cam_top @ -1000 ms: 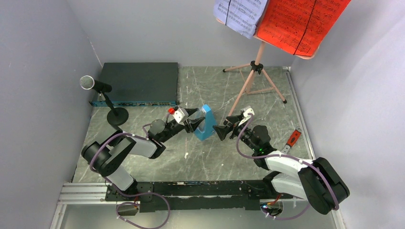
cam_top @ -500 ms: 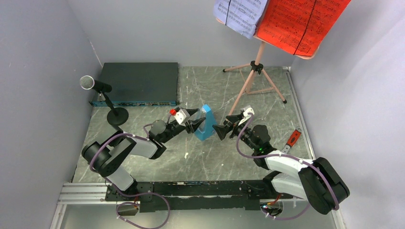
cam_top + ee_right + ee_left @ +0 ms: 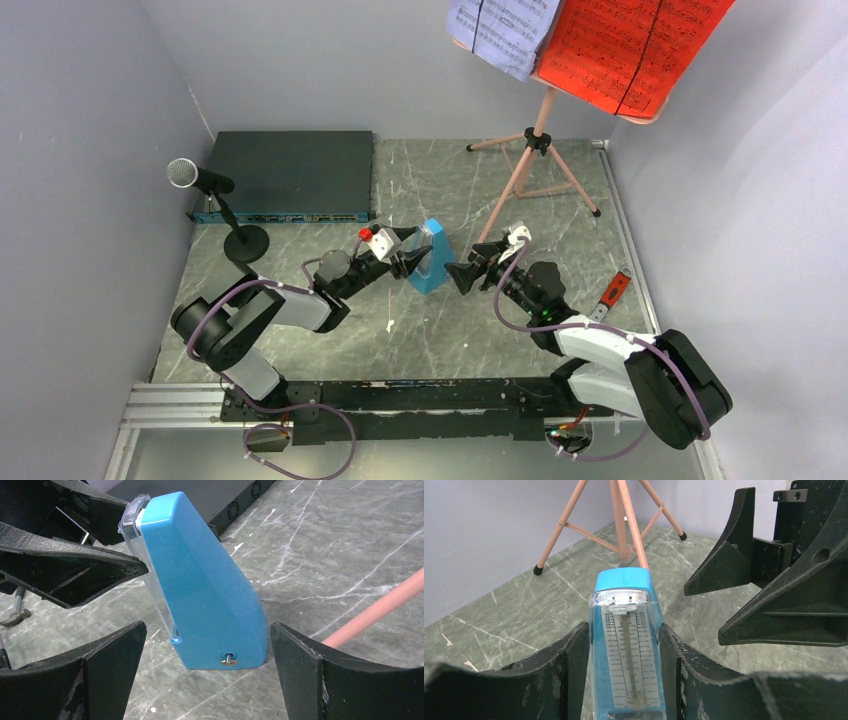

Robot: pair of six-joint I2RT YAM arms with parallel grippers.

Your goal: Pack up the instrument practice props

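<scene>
Metronome first: the small blue metronome [image 3: 210, 590] stands on the marble-patterned table [image 3: 450, 330] between the two arms, its long axis pointing up, perhaps leaning a little towards the left arm. Its clear-covered scale faces the left wrist camera, and its plain blue back, with a small winding key low down, faces the right.

The left gripper [image 3: 623, 635] has its fingers drawn in against the metronome's two sides, high on the body. They look to be touching it on both flanks, so I judge this a grip. The right gripper [image 3: 206, 627] sits just to the metronome's right with its fingers spread wide and nothing held. The metronome lies straight ahead of it, centred in the gap but not between the tips.

The left arm is therefore the nearer. The coming lift turns on that side-to-side pinch holding a tapered, smooth body that could slip upward out of the fingers.

Behind and right of the metronome stands the pink tripod music stand [image 3: 530, 160], carrying the red sheet [image 3: 630, 50] and lavender sheet [image 3: 505, 30]. Behind and well left is the microphone [image 3: 190, 175] on its round base.

No bin, case or bag to pack into shows in any view.
</scene>
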